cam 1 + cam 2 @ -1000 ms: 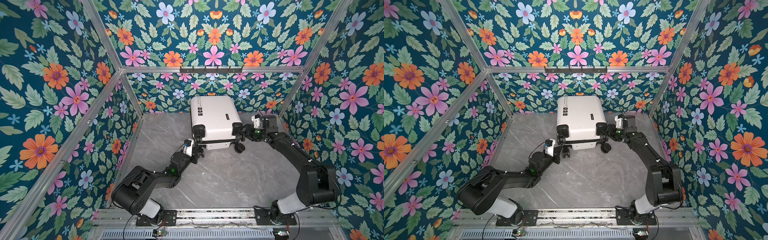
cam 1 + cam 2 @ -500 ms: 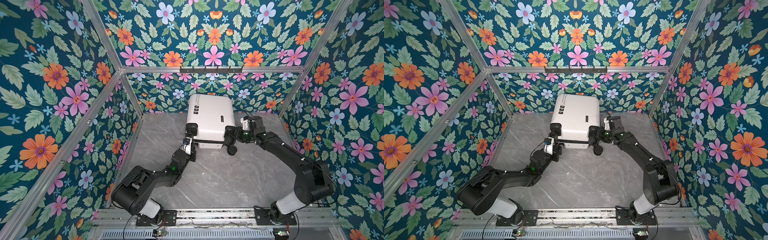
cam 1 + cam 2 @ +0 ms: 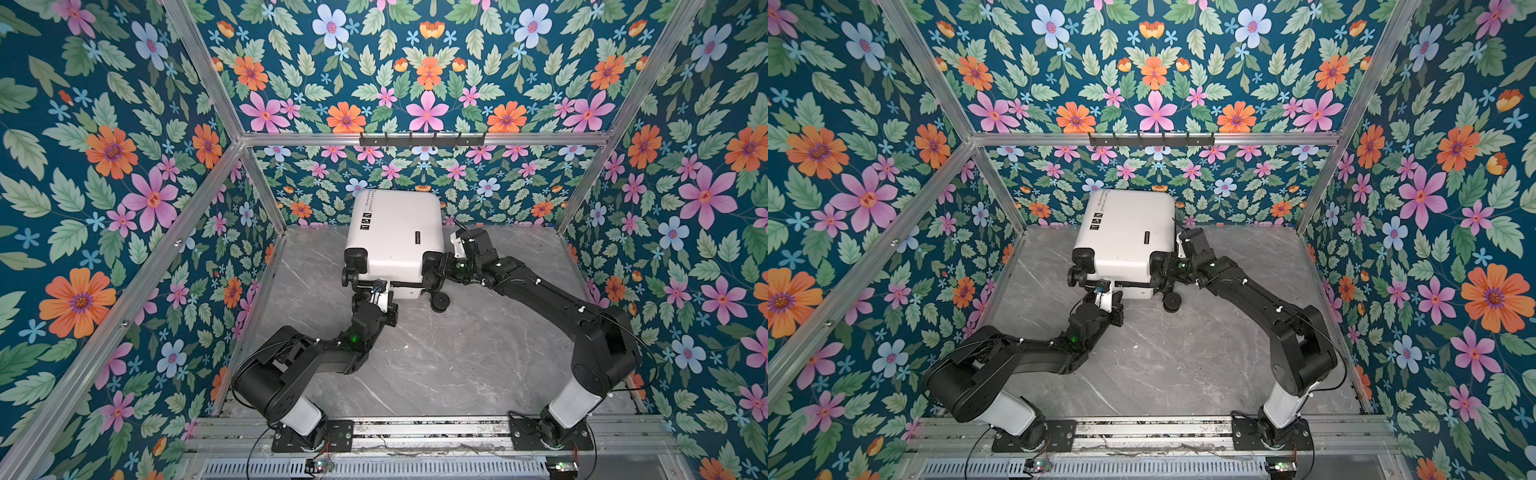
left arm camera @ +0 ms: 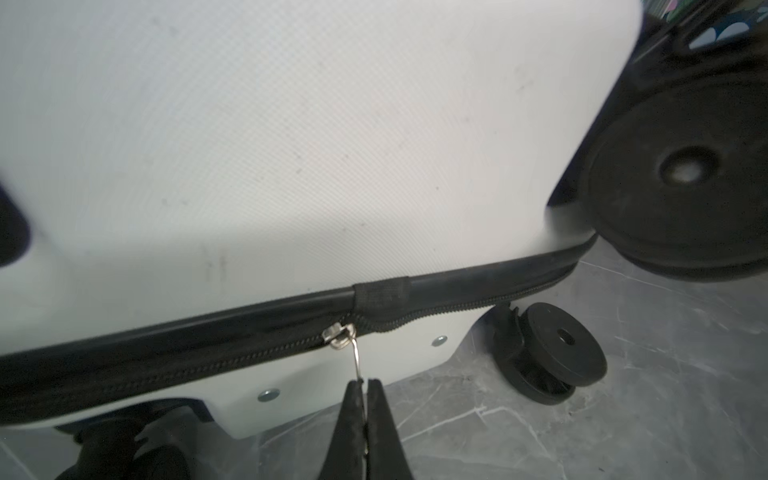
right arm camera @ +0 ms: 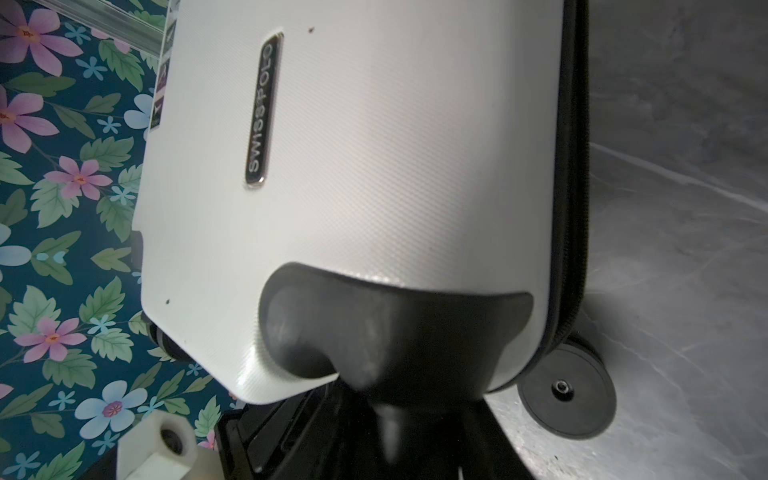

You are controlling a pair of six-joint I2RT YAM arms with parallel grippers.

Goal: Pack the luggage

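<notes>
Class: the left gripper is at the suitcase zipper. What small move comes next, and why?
Probably draw the pull tab along the seam toward the right gripper's corner: the left gripper is shut on it, the slider sits mid-seam, and that gripper clamps the luggage's wheel mount.

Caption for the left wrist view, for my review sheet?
Left pincer, shut, grips the zipper pull at the white suitcase's black seam.

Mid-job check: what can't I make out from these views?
- Suitcase contents: hidden by its shell, every view.
- Right gripper jaws: behind the suitcase's wheel corner in both top views; blurred and cut off in the right wrist view.
- Printed text: too small in both top views.
- Zipper round the far side: hidden by the suitcase.
</notes>
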